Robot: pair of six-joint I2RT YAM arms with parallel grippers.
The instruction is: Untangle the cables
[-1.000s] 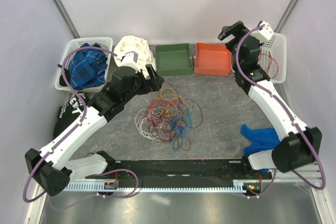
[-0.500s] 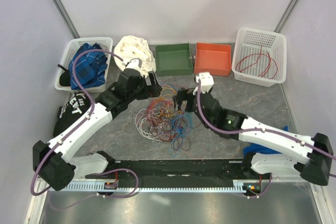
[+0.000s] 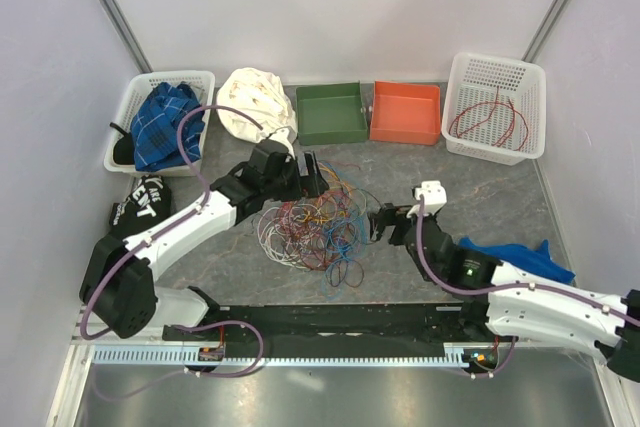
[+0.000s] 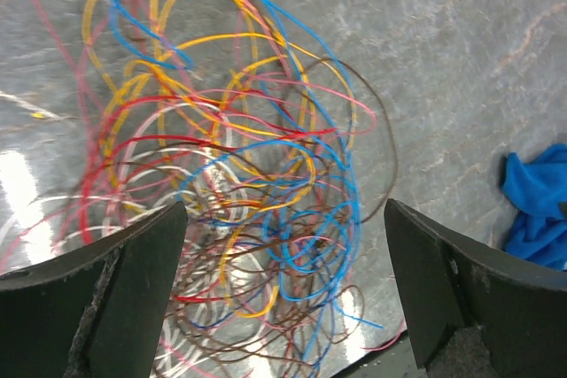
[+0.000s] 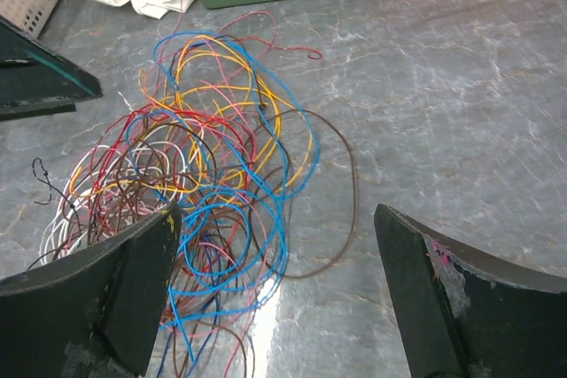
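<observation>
The cables (image 3: 315,227) lie in one tangled pile of red, orange, yellow, blue, brown and white loops on the grey table. My left gripper (image 3: 318,175) is open and empty at the pile's far edge. In the left wrist view the tangle (image 4: 248,174) fills the space between and beyond its spread fingers (image 4: 283,210). My right gripper (image 3: 380,222) is open and empty, just right of the pile. In the right wrist view (image 5: 276,219) the pile (image 5: 213,174) lies ahead to the left. A single red cable (image 3: 490,122) lies in the white basket (image 3: 497,72) at the back right.
A green bin (image 3: 332,112) and an orange bin (image 3: 405,112) stand behind the pile. A white cloth (image 3: 255,102) and a basket with blue plaid cloth (image 3: 160,127) are at the back left. A blue cloth (image 3: 515,252) lies beside the right arm, and a black bag (image 3: 140,202) is at the left.
My right arm has swung from over the back-right basket down to the pile's right side. My left gripper has moved down, over the pile's far edge.
</observation>
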